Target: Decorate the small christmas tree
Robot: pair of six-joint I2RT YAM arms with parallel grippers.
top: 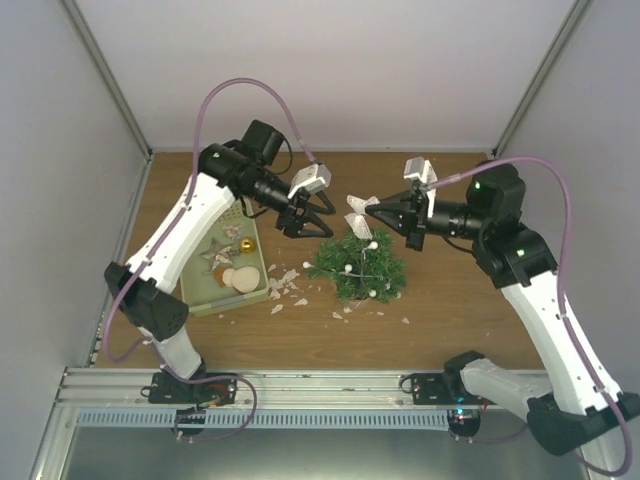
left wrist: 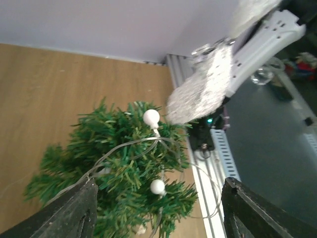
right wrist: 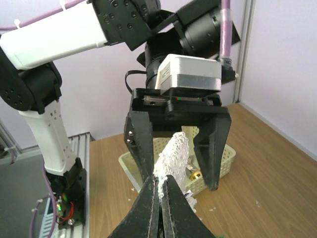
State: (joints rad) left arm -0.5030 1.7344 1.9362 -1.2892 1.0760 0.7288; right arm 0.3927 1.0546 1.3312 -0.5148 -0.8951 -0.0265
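just right of a pale green tray (top: 225,308), the small christmas tree (top: 355,265) stood on the wooden table (top: 450,300), strung with white bulbs. above it the right gripper (top: 372,208) pinched a white glittery ornament (top: 357,206), while the left gripper (top: 308,230) faced it, jaws spread.
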